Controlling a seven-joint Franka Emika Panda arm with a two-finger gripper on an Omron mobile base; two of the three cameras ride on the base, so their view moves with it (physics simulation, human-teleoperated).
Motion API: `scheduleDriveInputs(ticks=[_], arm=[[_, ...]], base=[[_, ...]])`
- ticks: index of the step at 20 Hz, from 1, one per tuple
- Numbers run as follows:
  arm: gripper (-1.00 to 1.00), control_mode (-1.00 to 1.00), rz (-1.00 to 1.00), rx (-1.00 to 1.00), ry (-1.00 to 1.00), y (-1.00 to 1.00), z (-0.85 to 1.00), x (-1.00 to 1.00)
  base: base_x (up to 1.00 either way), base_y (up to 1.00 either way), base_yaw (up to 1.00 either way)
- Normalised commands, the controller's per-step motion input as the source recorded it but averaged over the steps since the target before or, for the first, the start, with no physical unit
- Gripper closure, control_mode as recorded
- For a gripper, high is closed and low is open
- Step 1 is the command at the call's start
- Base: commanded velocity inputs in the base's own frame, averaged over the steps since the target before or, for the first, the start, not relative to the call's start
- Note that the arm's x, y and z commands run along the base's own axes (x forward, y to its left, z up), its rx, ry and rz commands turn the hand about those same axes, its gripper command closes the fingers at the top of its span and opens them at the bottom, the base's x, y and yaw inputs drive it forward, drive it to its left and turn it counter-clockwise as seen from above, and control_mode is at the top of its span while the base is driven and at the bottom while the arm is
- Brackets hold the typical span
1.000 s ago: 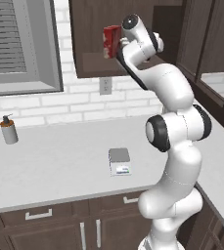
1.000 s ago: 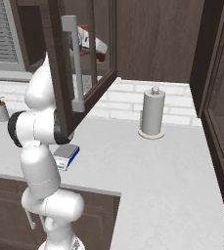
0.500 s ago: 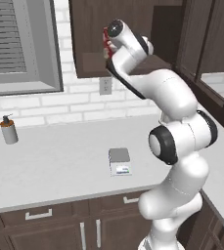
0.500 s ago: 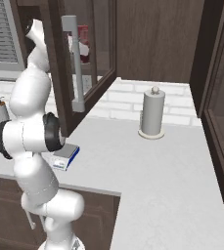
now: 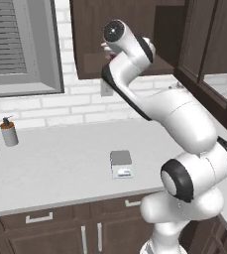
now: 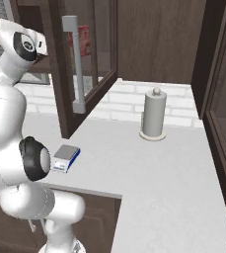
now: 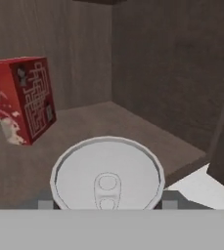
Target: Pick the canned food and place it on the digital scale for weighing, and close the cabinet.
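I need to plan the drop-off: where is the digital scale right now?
The digital scale sits on the counter near its front edge, left of the arm in the left base view, below the open cabinet.

Even, soft rendered light; counter [image 5: 55, 163] bright, cabinet [image 7: 157, 73] interior dim. Faint shadows only. No glare. Slight softness throughout; no edge distortion.

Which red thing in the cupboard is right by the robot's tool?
The small round can with the pale metal lid, sitting between the tool's tips. The taller red cardboard box stands farther back on the shelf.
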Motion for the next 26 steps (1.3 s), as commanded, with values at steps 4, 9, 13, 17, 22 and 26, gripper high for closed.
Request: scheduleDriveInputs(ticks=[4, 9, 13, 17, 22, 26], arm=[[1.00, -1.00, 0.15, 0.00, -0.04, 0.44, -0.32, -1.00], [1.00, -1.00, 0.13, 0.00, 0.00, 0.50, -0.80, -1.00], [1.00, -1.00, 0.23, 0.04, 0.01, 0.10, -0.97, -1.00], [1.00, -1.00, 0.30, 0.11, 0.01, 0.00, -0.98, -0.94], [1.00, -1.00, 0.31, 0.03, 0.00, -0.02, -0.61, -0.35], [1.00, -1.00, 0.25, 0.00, 0.02, 0.00, -0.74, 0.00]], base=[[0.00, 0.00, 0.00], [0.00, 0.00, 0.00], [0.00, 0.00, 0.00], [0.00, 0.00, 0.00], [0.00, 0.00, 0.00], [0.00, 0.00, 0.00]])
